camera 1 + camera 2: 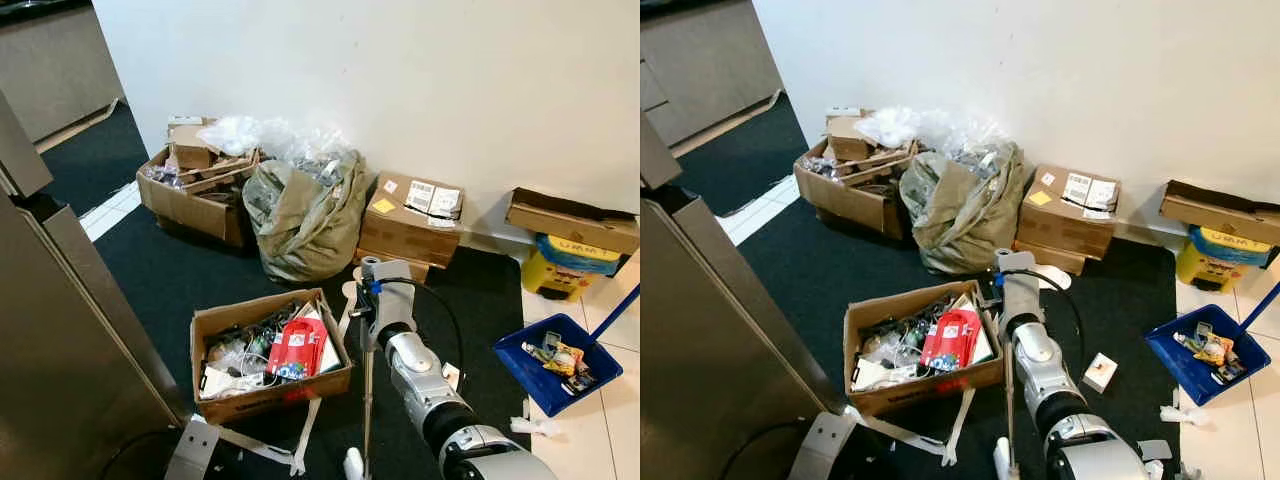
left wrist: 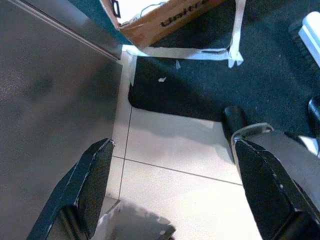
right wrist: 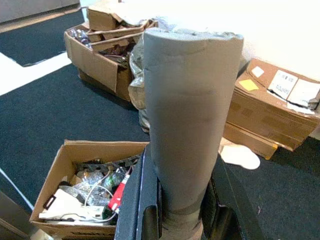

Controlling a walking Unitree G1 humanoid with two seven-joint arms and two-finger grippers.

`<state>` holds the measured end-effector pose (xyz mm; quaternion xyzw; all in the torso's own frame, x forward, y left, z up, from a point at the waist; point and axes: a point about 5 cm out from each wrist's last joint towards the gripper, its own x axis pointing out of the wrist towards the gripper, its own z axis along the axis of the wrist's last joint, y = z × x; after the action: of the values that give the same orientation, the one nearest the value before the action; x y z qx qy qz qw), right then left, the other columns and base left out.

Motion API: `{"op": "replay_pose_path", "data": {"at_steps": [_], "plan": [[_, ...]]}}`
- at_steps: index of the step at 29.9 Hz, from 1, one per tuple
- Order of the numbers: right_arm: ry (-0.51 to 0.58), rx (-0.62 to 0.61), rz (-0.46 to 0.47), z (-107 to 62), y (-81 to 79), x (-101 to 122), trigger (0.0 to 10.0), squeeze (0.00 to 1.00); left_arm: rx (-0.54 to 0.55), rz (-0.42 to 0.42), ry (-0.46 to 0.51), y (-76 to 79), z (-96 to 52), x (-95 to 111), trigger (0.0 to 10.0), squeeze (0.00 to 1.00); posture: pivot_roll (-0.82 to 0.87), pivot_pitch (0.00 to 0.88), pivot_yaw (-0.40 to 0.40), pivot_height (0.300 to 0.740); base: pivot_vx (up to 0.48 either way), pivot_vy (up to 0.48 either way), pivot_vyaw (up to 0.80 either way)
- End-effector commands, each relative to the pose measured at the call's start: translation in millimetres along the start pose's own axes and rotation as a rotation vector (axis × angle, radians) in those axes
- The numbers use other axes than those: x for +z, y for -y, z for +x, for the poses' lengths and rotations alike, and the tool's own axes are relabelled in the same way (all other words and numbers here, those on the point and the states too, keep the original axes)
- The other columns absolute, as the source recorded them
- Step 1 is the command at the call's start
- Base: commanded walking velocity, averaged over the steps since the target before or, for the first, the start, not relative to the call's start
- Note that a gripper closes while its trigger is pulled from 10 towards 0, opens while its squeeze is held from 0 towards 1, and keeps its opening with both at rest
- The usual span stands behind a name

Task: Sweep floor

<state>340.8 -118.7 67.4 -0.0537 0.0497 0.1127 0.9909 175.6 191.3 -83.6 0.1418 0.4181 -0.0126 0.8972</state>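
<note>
The scene is evenly lit by soft indoor light. The white wall (image 1: 420, 80) is rendered bright, nearly washed out in the right wrist view. Faint shadows are cast behind the boxes. Both eye views are reasonably sharp; the grey handle (image 3: 192, 115) close to the lens is slightly blurred.

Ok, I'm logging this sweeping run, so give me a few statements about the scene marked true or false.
1. The right claw is shut on the grey broom handle. True.
2. The blue dustpan is empty. False: it holds scraps of litter.
3. The left claw is open over pale floor tiles. True.
4. The open cardboard box nearest the robot sits on white tile. False: it sits on dark carpet.
5. A stuffed olive sack stands by the wall. True.
</note>
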Motion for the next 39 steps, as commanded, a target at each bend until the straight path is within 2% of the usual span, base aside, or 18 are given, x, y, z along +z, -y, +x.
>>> {"op": "replay_pose_path", "data": {"at_steps": [1, 15, 26, 39], "plan": [[0.047, 0.012, 0.019, 1.1, -1.7, 6.8, 10.0, 0.00, 0.004, -0.025, -0.011, 1.6, 0.3, -0.2, 10.0, 0.00, -0.11, 0.000, 0.013, 0.740, 0.000, 0.000, 0.00], [0.009, 0.074, -0.015, -7.4, 1.5, -6.6, 10.0, 0.00, 0.003, -0.061, 0.002, -0.3, 3.1, 8.5, 10.0, 0.00, -0.12, 0.000, 0.034, 0.740, 0.000, 0.000, 0.00], [0.000, 0.112, -0.003, -7.7, -5.3, -8.4, 10.0, 0.00, -0.012, -0.071, 0.005, -1.4, 3.7, 10.5, 10.0, 0.00, -0.12, 0.000, 0.035, 0.740, 0.000, 0.000, 0.00], [-0.004, 0.137, 0.004, -7.7, -8.1, -8.7, 10.0, 0.00, -0.028, -0.080, 0.019, 1.6, 5.2, 16.8, 10.0, 0.00, -0.10, 0.011, 0.020, 0.740, 0.000, -0.357, 0.00]]}}
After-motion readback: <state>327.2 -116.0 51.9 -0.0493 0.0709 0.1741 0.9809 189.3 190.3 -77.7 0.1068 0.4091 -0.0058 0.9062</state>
